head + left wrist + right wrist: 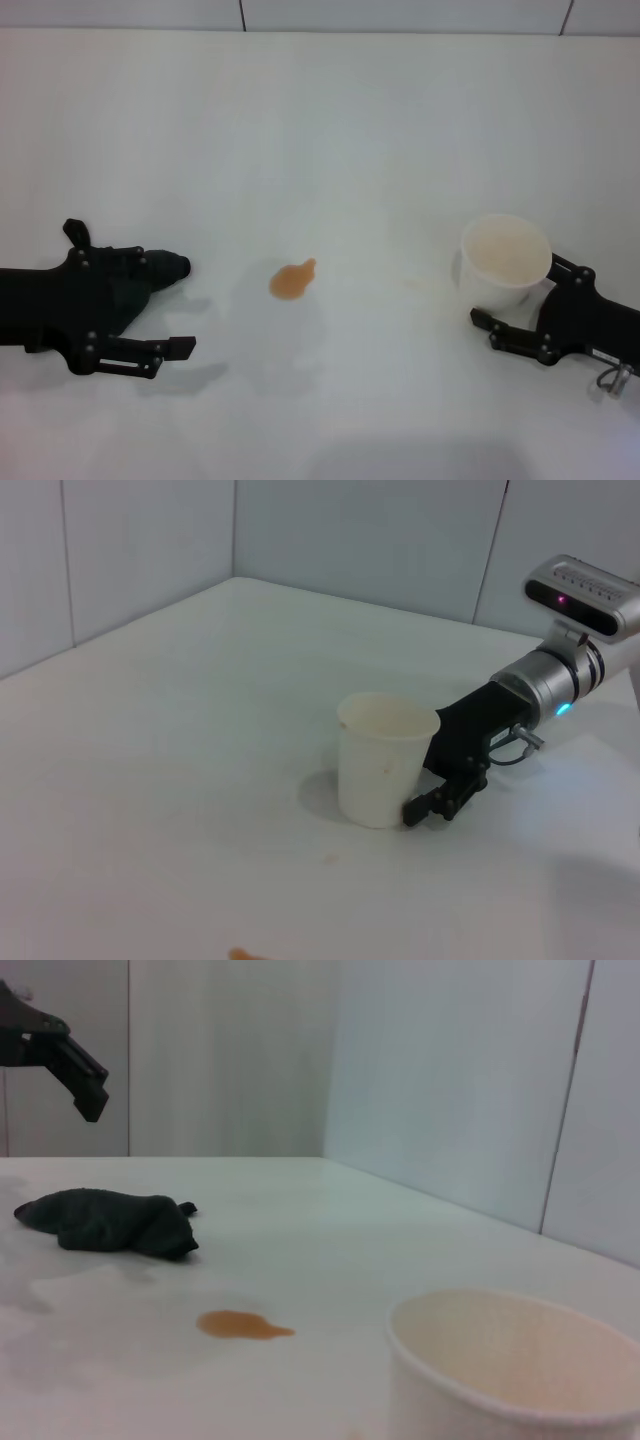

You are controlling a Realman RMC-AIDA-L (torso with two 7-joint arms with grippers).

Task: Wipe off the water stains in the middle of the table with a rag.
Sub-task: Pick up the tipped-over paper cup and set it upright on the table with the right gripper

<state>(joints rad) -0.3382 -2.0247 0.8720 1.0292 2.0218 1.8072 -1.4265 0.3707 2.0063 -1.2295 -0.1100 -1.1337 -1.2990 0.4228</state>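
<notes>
The water stain (290, 280), a small orange-brown blot with a little tail, lies mid-table; it also shows in the right wrist view (240, 1325). The dark rag (150, 275) lies on the white table (330, 130) to the left of the stain, also seen in the right wrist view (105, 1222). My left gripper (165, 305) is open and hovers over the rag without holding it; one of its fingers (75, 1065) shows raised above the rag. My right gripper (510, 292) is at the right, open, its jaws either side of a white paper cup (505, 258).
The paper cup (383, 760) stands upright to the right of the stain, with the right gripper (440, 790) against its base. A faint smear (420, 284) lies between stain and cup. Grey wall panels (400, 12) run behind the table's far edge.
</notes>
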